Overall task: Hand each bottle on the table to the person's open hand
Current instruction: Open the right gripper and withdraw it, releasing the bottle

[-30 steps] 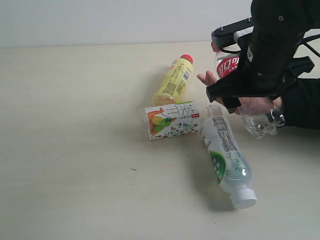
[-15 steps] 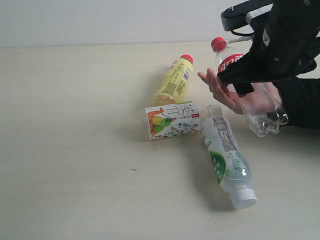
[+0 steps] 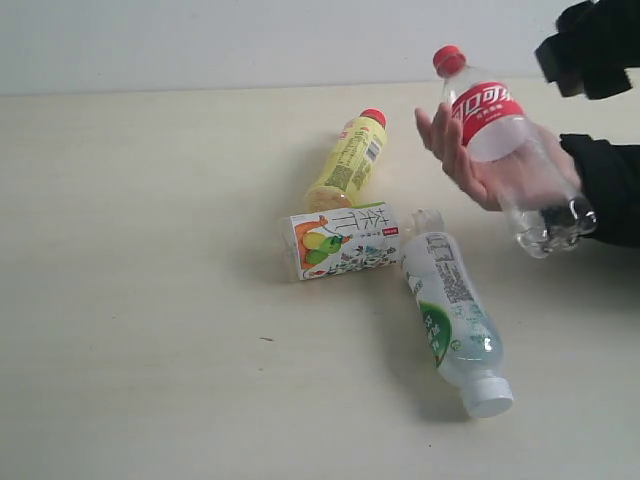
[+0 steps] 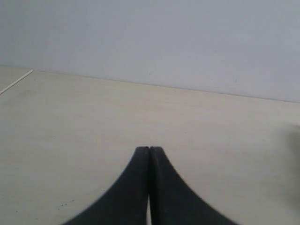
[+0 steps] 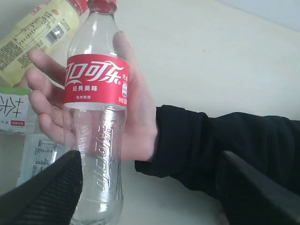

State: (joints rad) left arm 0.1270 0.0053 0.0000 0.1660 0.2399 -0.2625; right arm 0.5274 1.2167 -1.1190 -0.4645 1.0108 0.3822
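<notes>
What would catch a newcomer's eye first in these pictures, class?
The red-label bottle, tilted cap-up in the hand at the right. Then three bottles lying clustered in the middle of the table: the yellow bottle, the fruit-label bottle and the white-cap bottle.

Left gripper [image 4: 149, 154]: two matte black fingers [image 4: 133, 192], smooth surface. Tips narrow and rounded; each finger widens in an outward curve away from tip. Right gripper [image 5: 150, 157]: matte black fingers [image 5: 49, 190], broad wedge shapes, faintly grainy finish, tapering to blunt tips. Right arm [image 3: 597, 42] in exterior view: black, blocky, angular outline; surface detail too dark to tell.
</notes>
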